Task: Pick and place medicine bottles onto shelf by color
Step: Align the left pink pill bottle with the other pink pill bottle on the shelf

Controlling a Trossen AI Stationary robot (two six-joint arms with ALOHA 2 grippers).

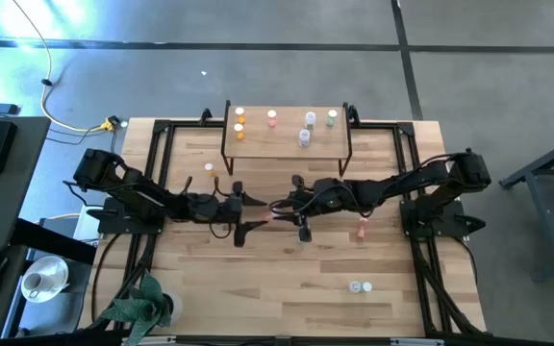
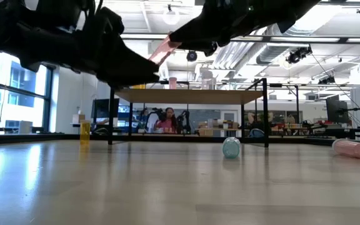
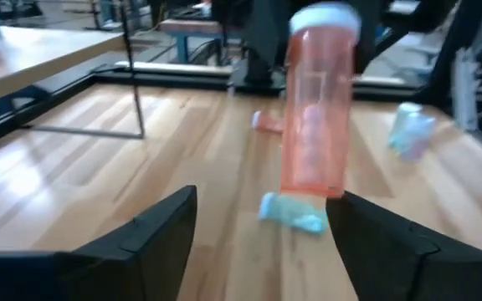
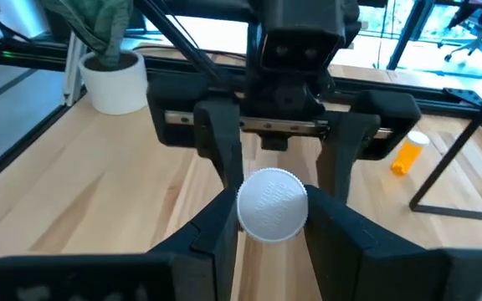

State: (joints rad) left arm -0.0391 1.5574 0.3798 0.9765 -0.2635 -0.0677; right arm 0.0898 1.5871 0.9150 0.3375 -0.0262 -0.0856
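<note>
Wooden shelf (image 1: 330,146) holds 6 bottles; 5 remain below.

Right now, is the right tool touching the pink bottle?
Touching. In the right wrist view, the right tool presses against both sides of the pink bottle at its white cap.

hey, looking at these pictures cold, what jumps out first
The two grippers meeting mid-table: the right gripper is shut on a pink bottle, while the left gripper stands open around it. Behind them, the shelf already carries several bottles, and a pink one lies loose under the right arm.
</note>
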